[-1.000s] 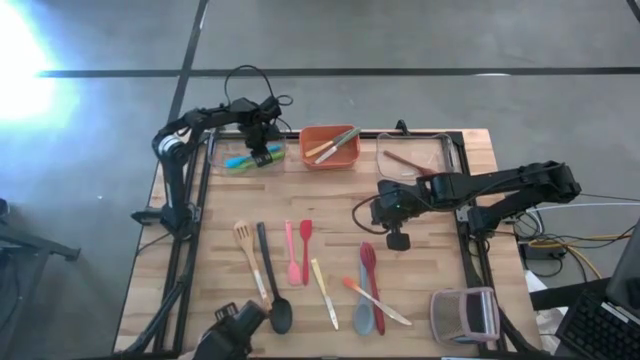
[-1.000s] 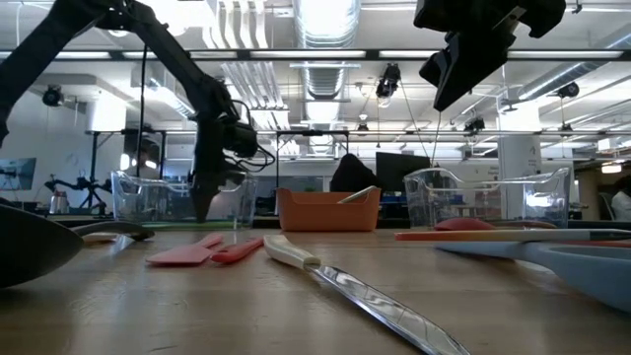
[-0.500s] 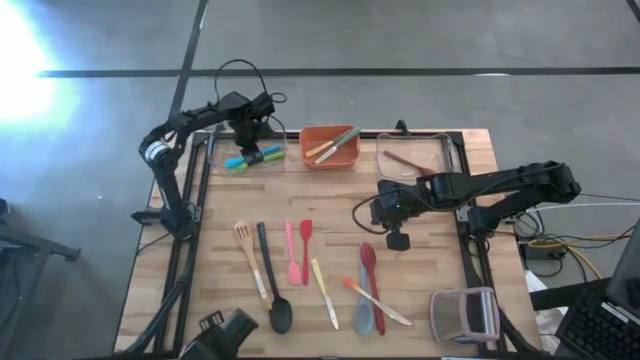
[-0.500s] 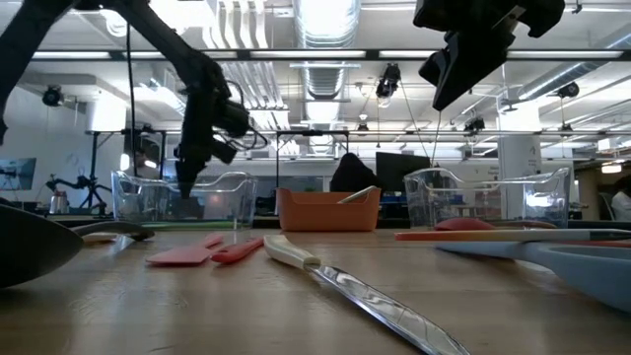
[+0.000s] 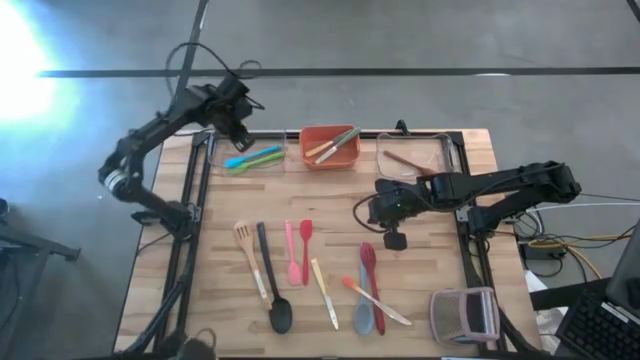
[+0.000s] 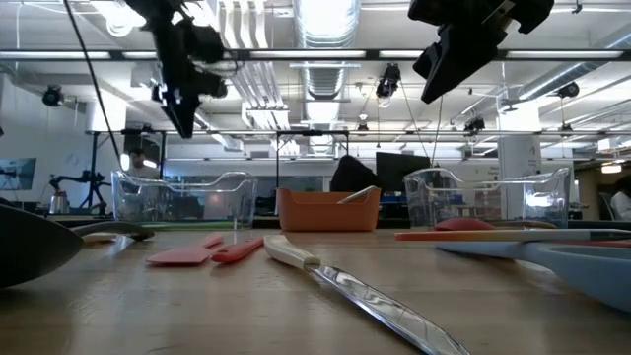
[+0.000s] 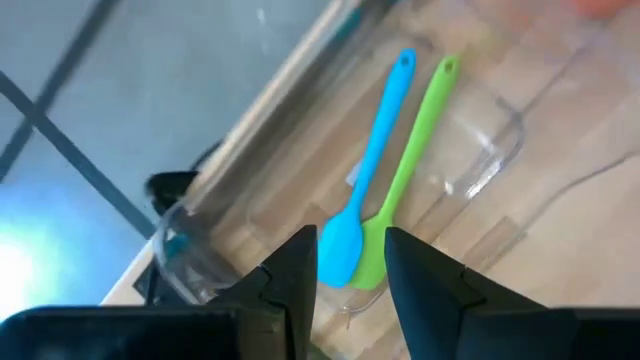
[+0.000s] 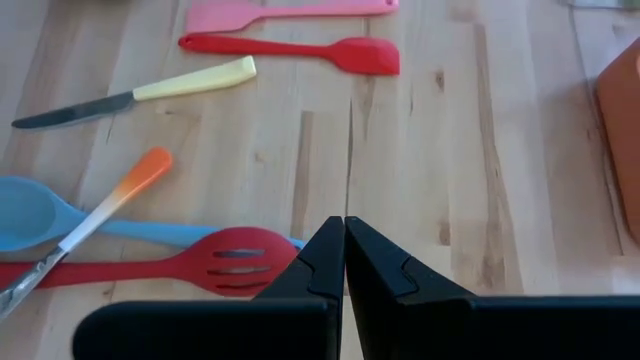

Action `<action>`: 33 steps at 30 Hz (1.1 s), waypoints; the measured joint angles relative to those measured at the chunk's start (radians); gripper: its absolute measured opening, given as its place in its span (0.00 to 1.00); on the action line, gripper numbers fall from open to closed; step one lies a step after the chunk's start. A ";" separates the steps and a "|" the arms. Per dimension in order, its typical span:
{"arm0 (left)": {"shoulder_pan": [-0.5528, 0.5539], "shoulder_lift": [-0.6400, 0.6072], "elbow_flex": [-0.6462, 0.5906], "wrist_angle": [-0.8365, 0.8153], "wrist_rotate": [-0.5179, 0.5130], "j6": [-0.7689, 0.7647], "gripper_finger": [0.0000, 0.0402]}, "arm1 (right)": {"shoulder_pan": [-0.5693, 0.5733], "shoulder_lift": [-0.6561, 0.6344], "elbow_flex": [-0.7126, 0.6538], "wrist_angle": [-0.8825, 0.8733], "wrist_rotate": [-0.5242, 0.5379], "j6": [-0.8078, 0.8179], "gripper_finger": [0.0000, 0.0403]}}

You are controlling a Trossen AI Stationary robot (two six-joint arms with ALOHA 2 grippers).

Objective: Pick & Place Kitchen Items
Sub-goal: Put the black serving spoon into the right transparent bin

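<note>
Left wrist view shows the left gripper (image 7: 350, 265) with its jaws parted a little and nothing between them, hanging above the clear bin (image 7: 480, 170) that holds a blue spoon (image 7: 365, 190) and a green spatula (image 7: 405, 185) lying side by side. From overhead that gripper (image 5: 237, 128) sits up in the air just off the far left corner of the table (image 5: 430, 250), with the orange bin (image 5: 330, 147) next door to the right holding a couple of utensils too. The right gripper (image 8: 344, 245) has its jaws pressed fully together, empty, hovering over bare wood right of the table's middle (image 5: 393, 238). Near it, toward the front edge, lie a red slotted spatula (image 8: 160, 265), a pale blue spoon (image 8: 60, 215) and an orange-tipped utensil (image 8: 100, 210). Further left of those are a cream-handled knife (image 8: 140, 95), a red spatula (image 8: 300, 50) and a pink spatula (image 8: 280, 12), then a black spoon (image 5: 272, 290) and a wooden spatula (image 5: 248, 255). Another clear bin (image 5: 415, 160) at the far right has a dark red utensil in it.
</note>
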 joint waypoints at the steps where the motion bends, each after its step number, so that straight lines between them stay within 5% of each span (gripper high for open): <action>1: -0.001 -0.028 0.000 0.000 0.005 -0.010 0.30 | 0.000 0.000 0.000 0.005 0.003 0.000 0.02; 16: -0.076 -0.321 -0.003 0.055 0.410 -0.194 0.26 | 0.000 0.000 0.000 0.031 0.051 0.010 0.02; 26: -0.426 -0.467 -0.118 0.295 0.395 -0.311 0.24 | 0.000 0.000 0.000 0.031 0.051 0.073 0.02; 33: -0.707 -0.548 -0.388 0.628 0.151 -0.398 0.24 | -0.004 0.000 0.000 -0.025 0.039 0.409 0.02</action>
